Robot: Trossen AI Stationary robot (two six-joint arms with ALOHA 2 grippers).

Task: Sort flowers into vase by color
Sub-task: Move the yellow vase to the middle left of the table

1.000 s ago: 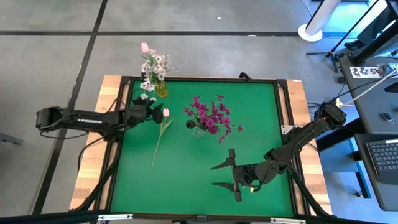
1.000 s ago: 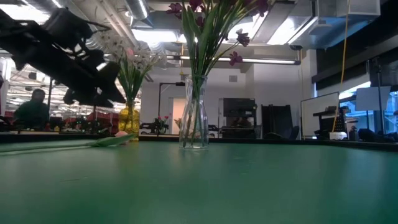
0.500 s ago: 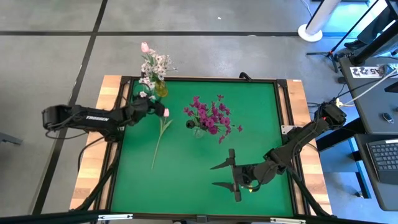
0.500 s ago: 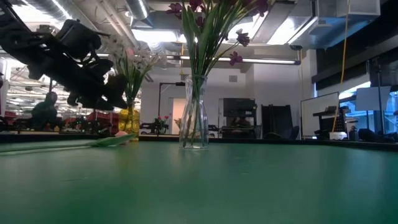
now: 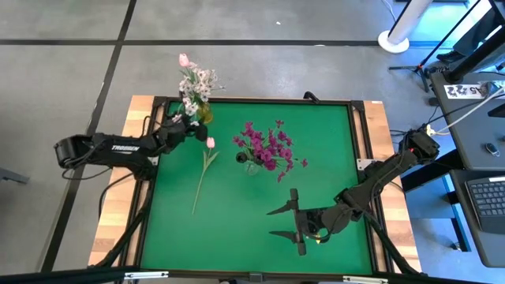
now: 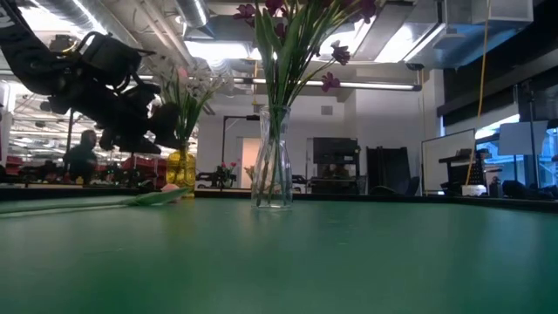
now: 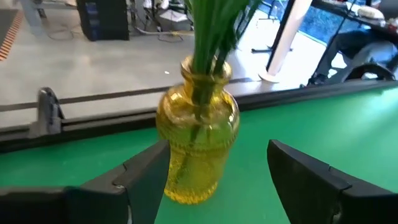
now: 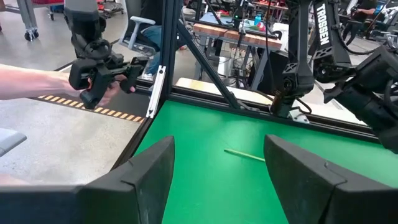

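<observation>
Arms first: the left arm stretches in from the left edge of the high view, its left gripper [image 5: 188, 129] in the upper left of the green mat, fingers [image 7: 314, 176] spread apart and holding nothing, just beside the squat yellow glass vase [image 7: 197, 152] with green stems [image 7: 211, 37] in it. That vase sits at the mat's top-left corner, carrying small white blossom clusters [image 5: 197, 84] and a pale pink tulip bud [image 5: 183, 60]. The right gripper [image 5: 293, 220] waits at lower right of the mat, fingers wide open and empty.

Centre of the frame, the tall clear glass vase [image 6: 273, 159] holds the magenta-purple blossom sprays [image 5: 268, 146]. One long-stemmed pink tulip [image 5: 203, 166] lies flat on the green table mat [image 5: 237, 229], between the two vases.

Beyond the table, grey floor and desks with equipment on the right; in the low view a person [image 6: 83, 153] shows far left in the background, and in the right wrist view a hand [image 8: 102, 87] grips a dark controller [image 8: 99, 70] at upper left.
</observation>
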